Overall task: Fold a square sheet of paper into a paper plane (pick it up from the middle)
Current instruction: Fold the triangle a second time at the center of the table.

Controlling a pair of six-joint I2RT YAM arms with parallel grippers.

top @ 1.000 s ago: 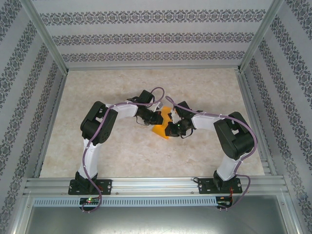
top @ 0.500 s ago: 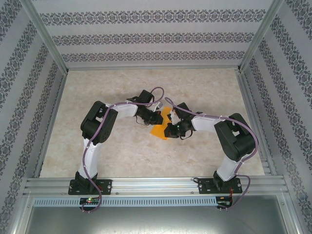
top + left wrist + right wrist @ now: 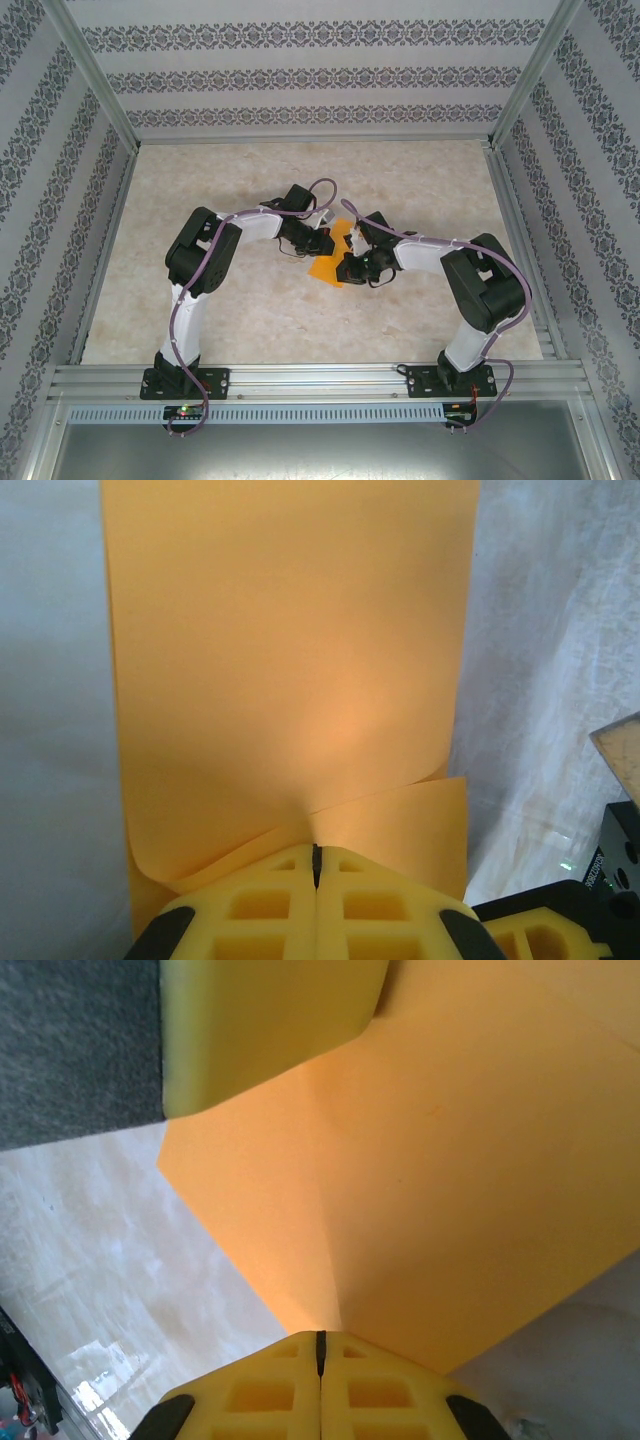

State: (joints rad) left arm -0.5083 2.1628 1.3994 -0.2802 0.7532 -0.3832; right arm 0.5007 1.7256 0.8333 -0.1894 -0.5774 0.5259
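The square sheet of paper (image 3: pixel 325 268) is bright orange and hangs just above the table between my two arms. My left gripper (image 3: pixel 326 243) is shut on one edge of it. In the left wrist view the sheet (image 3: pixel 290 680) curls up from the closed left gripper (image 3: pixel 317 855), a second layer bulging at the right. My right gripper (image 3: pixel 352 263) is shut on the opposite side. In the right wrist view a crease runs up the sheet (image 3: pixel 450 1180) from the closed right gripper (image 3: pixel 320 1338), and a left finger (image 3: pixel 260 1030) shows at the top. The paper plane is out of view.
The beige marble-patterned table (image 3: pixel 250 310) lies under the sheet. Aluminium frame rails (image 3: pixel 105 250) and patterned walls (image 3: pixel 320 75) close in the left, right and back. The right gripper's black and yellow body (image 3: pixel 600 890) sits at the lower right of the left wrist view.
Both grippers keep their hold on the sheet. The right wrist has shifted slightly towards the left gripper, and the sheet has barely moved.
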